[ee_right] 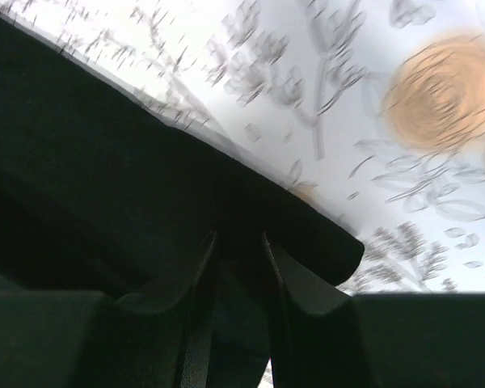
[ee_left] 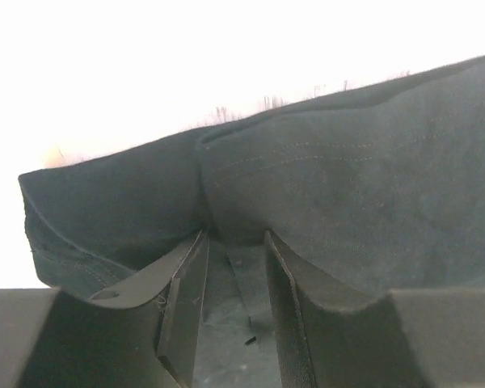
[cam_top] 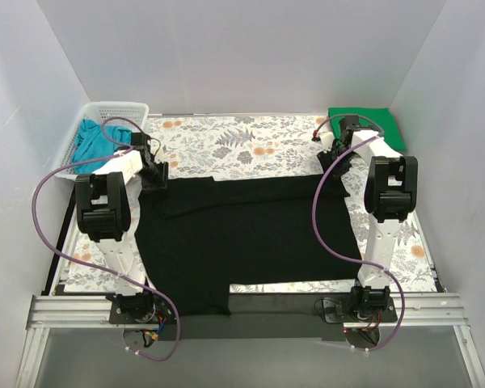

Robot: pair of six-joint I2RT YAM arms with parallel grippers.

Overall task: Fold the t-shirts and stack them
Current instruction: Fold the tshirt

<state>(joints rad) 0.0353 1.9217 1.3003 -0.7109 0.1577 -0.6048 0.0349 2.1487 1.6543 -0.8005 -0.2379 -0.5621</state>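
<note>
The large black t-shirt (cam_top: 242, 234) lies spread over the middle of the table, its far edge doubled over. My left gripper (cam_top: 156, 171) is at the shirt's far left corner. In the left wrist view the gripper (ee_left: 234, 236) is partly open over a fold of the black t-shirt (ee_left: 347, 194). My right gripper (cam_top: 333, 162) is at the far right corner. In the right wrist view it (ee_right: 240, 236) is partly open over the black t-shirt's hem (ee_right: 105, 162). The green t-shirt (cam_top: 364, 121) lies folded at the back right. The teal t-shirt (cam_top: 90, 144) is in the basket.
A white mesh basket (cam_top: 117, 109) stands at the back left corner. The floral tablecloth (cam_top: 242, 145) shows beyond the black shirt and in the right wrist view (ee_right: 372, 145). White walls enclose the table on three sides.
</note>
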